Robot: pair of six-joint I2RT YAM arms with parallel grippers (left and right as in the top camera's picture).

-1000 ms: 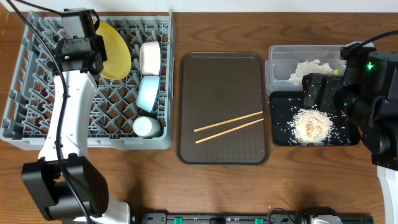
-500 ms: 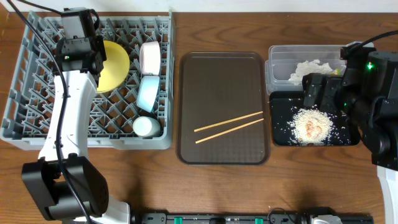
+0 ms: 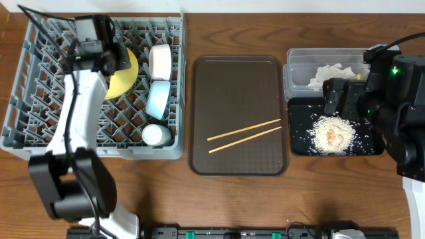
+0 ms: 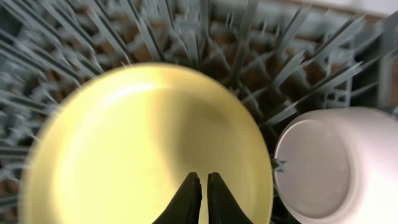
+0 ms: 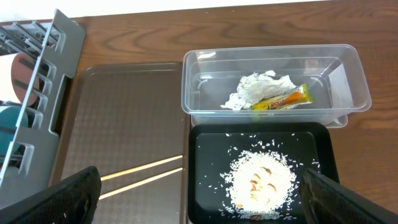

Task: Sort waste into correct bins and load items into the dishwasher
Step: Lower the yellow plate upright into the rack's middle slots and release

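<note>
— what's nearest us, at the front of the table?

— the two thin wooden chopsticks (image 3: 244, 135), lying loose on the flat brown serving tray (image 3: 206, 79) in the middle. they lie side by side, nearly parallel. their long axis runs across the table, with the right-hand ends tipped a little toward the back.

— which arm would you send?

— the right one, i reckon. those right-hand ends stop near the brown tray's right edge, just beside the shallow black rectangular tray (image 5: 205, 149) holding the heap of beige rice crumbs (image 5: 261, 177). the right gripper (image 5: 199, 177) hangs over that black tray, fingers spread wide and empty. so the sticks lie to its left, near.

— would it have to turn?

— probably, so the fingers close across the sticks and not along them.

— and farther back?

— behind the black tray is the clear rectangular plastic tub (image 5: 348, 81), with the crumpled white tissue (image 5: 261, 87) and the small green-and-yellow wrapper (image 5: 283, 99) in it. the left gripper (image 4: 200, 177) is at the far back of the large grey pegged dish rack (image 3: 26, 126), well apart from the sticks. its fingers are pinched together on nothing, in front of the round yellow plate (image 4: 137, 143). i can't tell whether they touch it.
</note>
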